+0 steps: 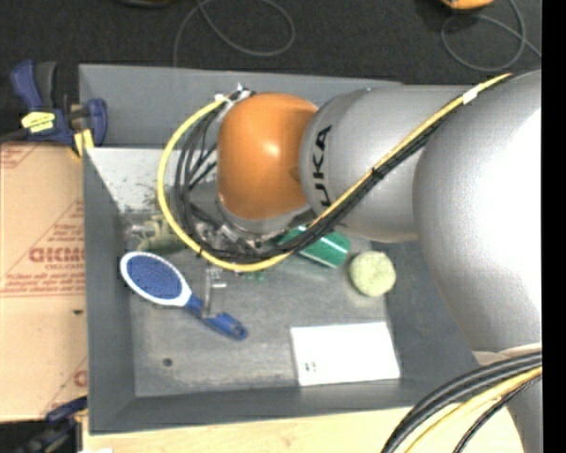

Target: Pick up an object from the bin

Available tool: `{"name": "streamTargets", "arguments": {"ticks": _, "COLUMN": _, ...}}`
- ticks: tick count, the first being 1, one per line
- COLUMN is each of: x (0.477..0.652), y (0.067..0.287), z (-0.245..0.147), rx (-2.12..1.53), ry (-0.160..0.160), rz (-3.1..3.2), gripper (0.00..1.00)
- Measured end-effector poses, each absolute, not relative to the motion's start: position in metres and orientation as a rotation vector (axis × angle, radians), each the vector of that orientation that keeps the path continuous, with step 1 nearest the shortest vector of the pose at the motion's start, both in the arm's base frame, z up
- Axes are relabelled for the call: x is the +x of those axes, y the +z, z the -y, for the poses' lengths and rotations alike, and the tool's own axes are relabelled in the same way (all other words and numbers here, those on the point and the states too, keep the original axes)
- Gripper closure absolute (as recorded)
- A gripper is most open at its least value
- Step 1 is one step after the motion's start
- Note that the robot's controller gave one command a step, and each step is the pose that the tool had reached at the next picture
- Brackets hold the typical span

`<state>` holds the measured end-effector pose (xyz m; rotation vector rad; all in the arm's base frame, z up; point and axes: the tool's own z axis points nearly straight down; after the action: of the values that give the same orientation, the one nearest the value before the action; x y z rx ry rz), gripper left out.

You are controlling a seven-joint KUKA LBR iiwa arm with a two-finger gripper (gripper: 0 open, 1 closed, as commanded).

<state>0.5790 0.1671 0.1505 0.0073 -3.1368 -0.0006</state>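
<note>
My gripper (213, 285) hangs below the arm's wrist near the middle of the bin, mostly hidden by the wrist. It is just above the blue handle of a hairbrush (157, 278), which has a white rim and a blue oval pad and lies flat at the bin's left. A teal green object (326, 249) pokes out from under the arm to the right of the gripper. A pale green round ball (372, 273) rests a little further right.
A white flat card (344, 352) lies near the bin's front wall. Some small greenish bits (149, 228) sit by the left wall behind the brush. The arm covers the back and right of the bin.
</note>
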Motion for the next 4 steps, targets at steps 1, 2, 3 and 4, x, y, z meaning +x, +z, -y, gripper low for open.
{"name": "streamTargets", "arguments": {"ticks": 1, "x": 0.581, "y": 0.156, "z": -0.166, "rx": 0.001, "ry": -0.003, "rz": 3.145, "gripper": 0.0}}
{"name": "streamTargets", "arguments": {"ticks": 2, "x": 0.575, "y": 0.108, "z": -0.165, "rx": -0.213, "ry": -0.006, "rz": 3.144, "gripper": 0.0}}
{"name": "streamTargets", "arguments": {"ticks": 3, "x": 0.58, "y": 0.069, "z": -0.161, "rx": -0.211, "ry": 0.002, "rz": 3.135, "gripper": 0.0}}
{"name": "streamTargets", "arguments": {"ticks": 4, "x": 0.574, "y": 0.104, "z": -0.172, "rx": -0.403, "ry": -0.003, "rz": 3.12, "gripper": 0.0}}
